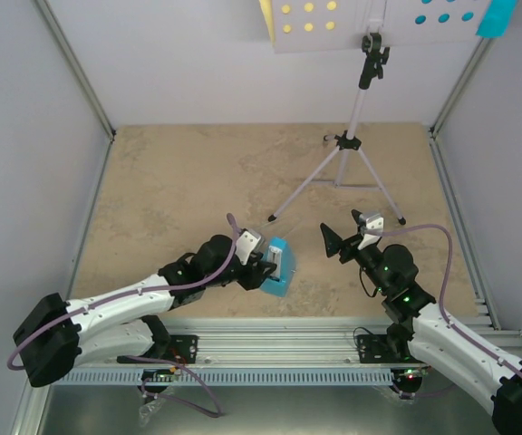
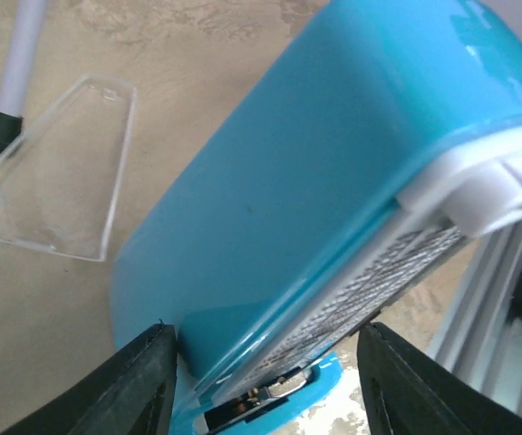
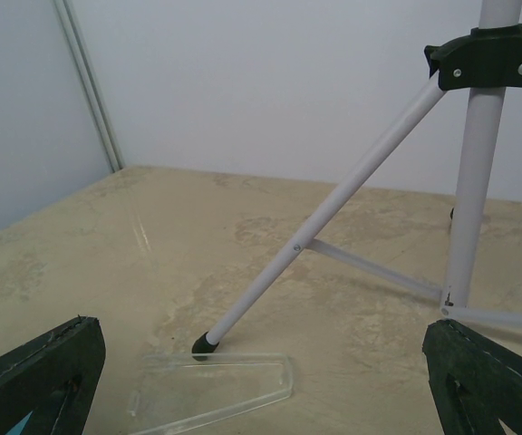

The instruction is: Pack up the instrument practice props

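Left claw (image 1: 268,270): closed on the metronome (image 1: 280,267), fingers (image 2: 143,385) against both flanks, near the counter's (image 1: 170,181) front edge. Whether the metronome rests on the counter cannot be told. Clear cover (image 2: 53,181): flat on the counter at the near foot of the stand (image 1: 355,136). Stand: upright, rear right. Its desk (image 1: 361,25) carries the yellow sheet (image 1: 265,18) and cyan sheet (image 1: 497,16). Right claw (image 1: 341,231): spread wide, empty, facing the stand.
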